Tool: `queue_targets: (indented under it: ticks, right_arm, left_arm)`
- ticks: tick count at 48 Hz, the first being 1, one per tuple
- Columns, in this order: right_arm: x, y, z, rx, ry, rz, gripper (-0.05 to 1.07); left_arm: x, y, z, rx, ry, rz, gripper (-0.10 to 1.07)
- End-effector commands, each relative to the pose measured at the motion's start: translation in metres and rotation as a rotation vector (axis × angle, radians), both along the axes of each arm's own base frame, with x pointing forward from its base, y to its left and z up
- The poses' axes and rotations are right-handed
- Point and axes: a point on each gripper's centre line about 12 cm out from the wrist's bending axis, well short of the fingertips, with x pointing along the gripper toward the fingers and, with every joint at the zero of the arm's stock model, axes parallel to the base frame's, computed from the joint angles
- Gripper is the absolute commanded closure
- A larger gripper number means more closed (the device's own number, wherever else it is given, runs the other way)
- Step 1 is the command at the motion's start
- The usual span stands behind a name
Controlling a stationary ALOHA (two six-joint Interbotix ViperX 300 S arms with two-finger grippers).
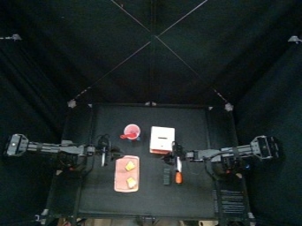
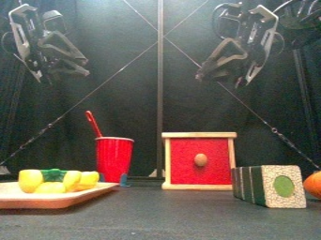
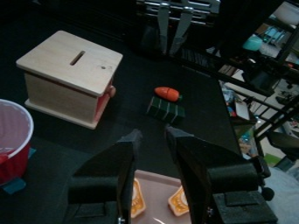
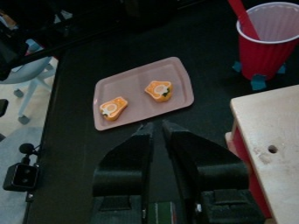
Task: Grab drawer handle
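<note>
— Nearest us in the front view we have the tray (image 2: 56, 194) with yellow and green food pieces (image 2: 51, 179) at the left, and a green-faced block (image 2: 271, 185) at the right, with an orange thing (image 2: 313, 184) just past it at the edge. What stands behind them?

— We see the red cup (image 2: 114, 159) with a red utensil, and just beside it the drawer (image 2: 198, 160), near the middle of the bench (image 2: 163, 220). Its red front with a small round knob (image 2: 200, 160) faces the front camera; from above, its pale top (image 1: 162, 136) shows a slot.

— And our pincers?

— Both hang high, well apart from the drawer. We see the left pincer (image 3: 155, 150) with its jaws apart and nothing between them. The right pincer (image 4: 162, 144) also holds nothing, its jaws parted by a narrower gap.
</note>
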Motion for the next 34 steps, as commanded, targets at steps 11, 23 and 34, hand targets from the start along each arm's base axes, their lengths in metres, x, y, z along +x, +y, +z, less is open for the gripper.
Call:
queue_targets:
  ticks: [11,23,34]
  right_arm:
    - [0.005,-0.006,0.017,0.191,-0.055,-0.109,0.43]
    - [0.003,-0.013,0.012,0.383,-0.068,-0.235,0.43]
    - [-0.001,-0.018,0.011,0.448,-0.066,-0.280,0.43]
  left_arm:
    - [0.005,0.003,0.011,-0.009,-0.067,0.020,0.25]
    - [0.014,0.009,0.024,-0.055,-0.210,0.078,0.26]
    - [0.028,0.016,0.029,-0.096,-0.248,0.131,0.29]
